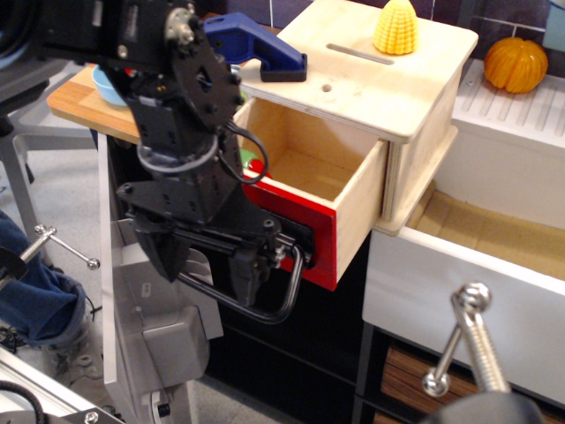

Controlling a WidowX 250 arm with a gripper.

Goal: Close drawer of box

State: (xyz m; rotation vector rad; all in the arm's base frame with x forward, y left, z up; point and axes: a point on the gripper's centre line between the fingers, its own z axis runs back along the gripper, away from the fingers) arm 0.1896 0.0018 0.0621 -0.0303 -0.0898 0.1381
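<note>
Most of the drawer (pixel 340 199) is sitting pulled out of the box (pixel 388 84); gripper (pixel 256 265) is crowding its red front; finger spread unreadable, cannot tell; closing push is looking wholly outstanding.

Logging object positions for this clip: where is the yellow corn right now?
The yellow corn stands upright at the far right of the box top, beyond its narrow slot, left of the orange pumpkin.

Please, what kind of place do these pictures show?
Probably a robot lab set up as a toy kitchen: a plywood box with an open red-fronted drawer, plastic corn and a pumpkin, a white cabinet drawer, and a blue clamp.
</note>
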